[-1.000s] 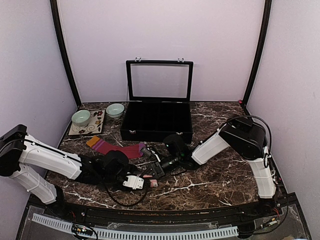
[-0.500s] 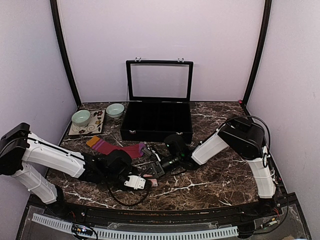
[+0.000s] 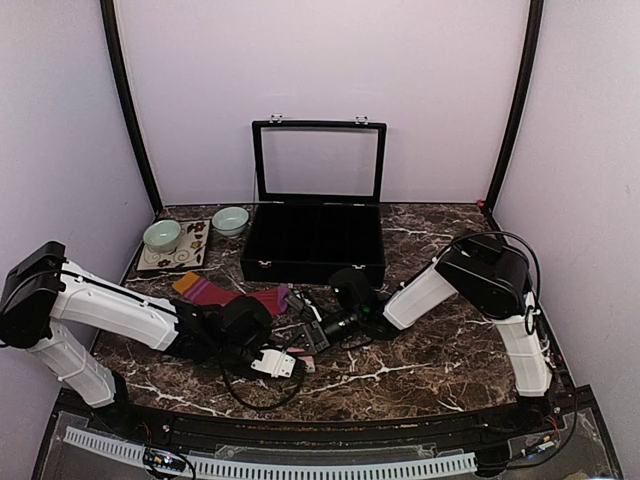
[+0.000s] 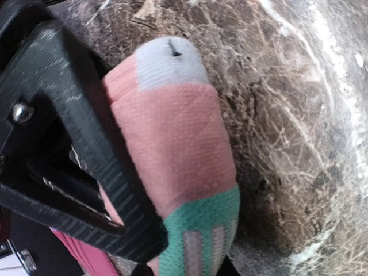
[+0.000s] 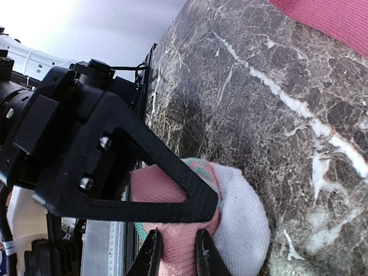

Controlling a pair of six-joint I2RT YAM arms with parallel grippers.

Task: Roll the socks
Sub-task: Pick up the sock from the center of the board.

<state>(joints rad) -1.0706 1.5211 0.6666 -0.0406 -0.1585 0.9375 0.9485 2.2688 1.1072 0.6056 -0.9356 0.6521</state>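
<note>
— Right jaws pinch the salmon-pink sock (image 4: 172, 144), bunched on the desk (image 4: 299, 115) against the left jaws (their grip I cannot tell).
— Mid-roll, then. Next needs a firm hold and another turn.

top view looks down on the whole table (image 3: 430, 360); both wrist views press close on the pink sock (image 4: 178, 132).

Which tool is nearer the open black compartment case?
Right. The right tool is on the salmon-pink fabric sock's side facing the case; the left tool is beyond, toward the table's near edge.
</note>
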